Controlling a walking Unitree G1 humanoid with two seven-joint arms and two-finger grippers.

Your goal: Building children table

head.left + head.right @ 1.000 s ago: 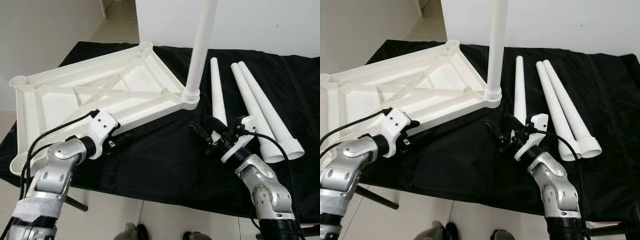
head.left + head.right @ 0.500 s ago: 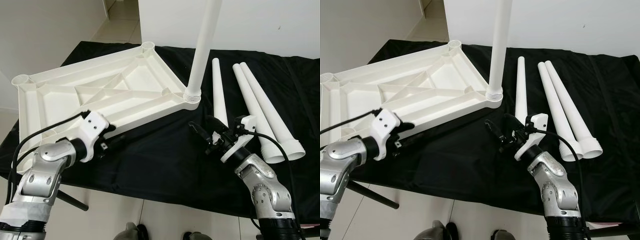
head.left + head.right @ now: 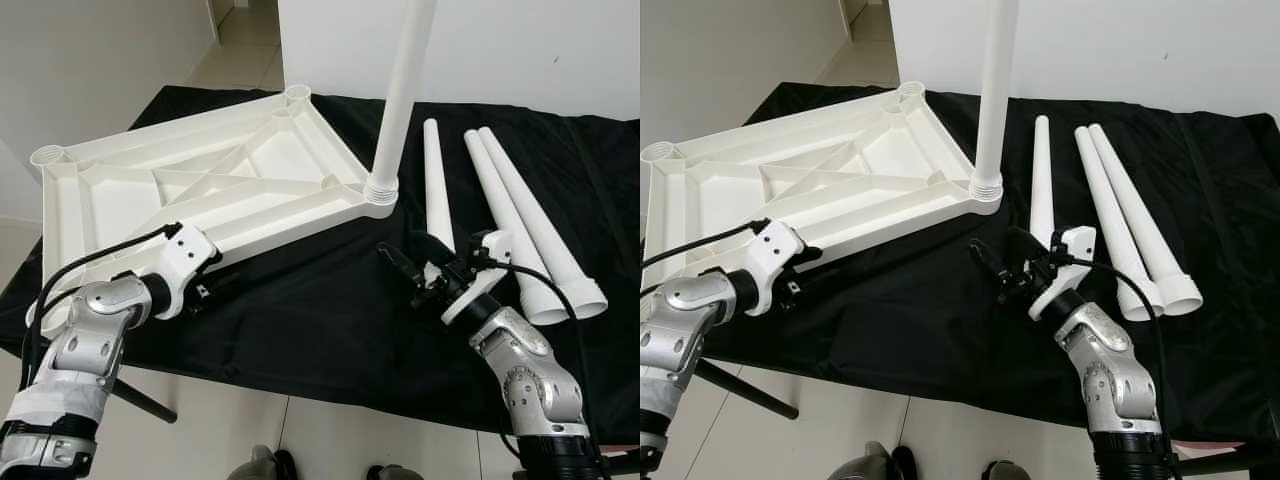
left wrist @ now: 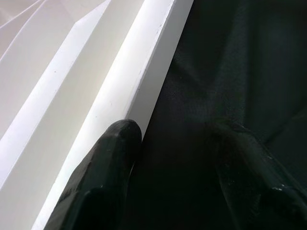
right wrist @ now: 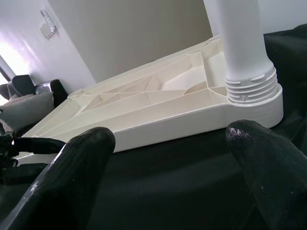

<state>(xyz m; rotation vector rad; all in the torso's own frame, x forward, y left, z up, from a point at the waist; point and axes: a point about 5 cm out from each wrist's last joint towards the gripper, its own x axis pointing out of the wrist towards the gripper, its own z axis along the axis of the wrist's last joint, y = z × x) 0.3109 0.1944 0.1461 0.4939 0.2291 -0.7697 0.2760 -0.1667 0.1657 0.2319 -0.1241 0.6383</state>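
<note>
We see the big white plastic table top [image 3: 200, 190] lying upside down on the black cloth [image 3: 330, 310], with its ribs facing up. One tall white plastic leg [image 3: 400, 95] is already screwed into the corner nearest our right arm and stands straight up. Three loose white plastic legs [image 3: 520, 215] lie side by side on the cloth, past our right gripper [image 3: 410, 270].

We think the top is light but wide and stiff, and its smooth plastic may slip. The thick edge is the best place to hold it. The legs look light and round, so they may roll; the middle of a leg looks best to grab.

Our left gripper [image 4: 168, 143] is open and holds nothing; one finger [image 4: 117, 143] touches the near edge of the top. Our right gripper is open wide and empty, pointing at the corner with the leg.

The standing leg could get bumped when we reach across.
</note>
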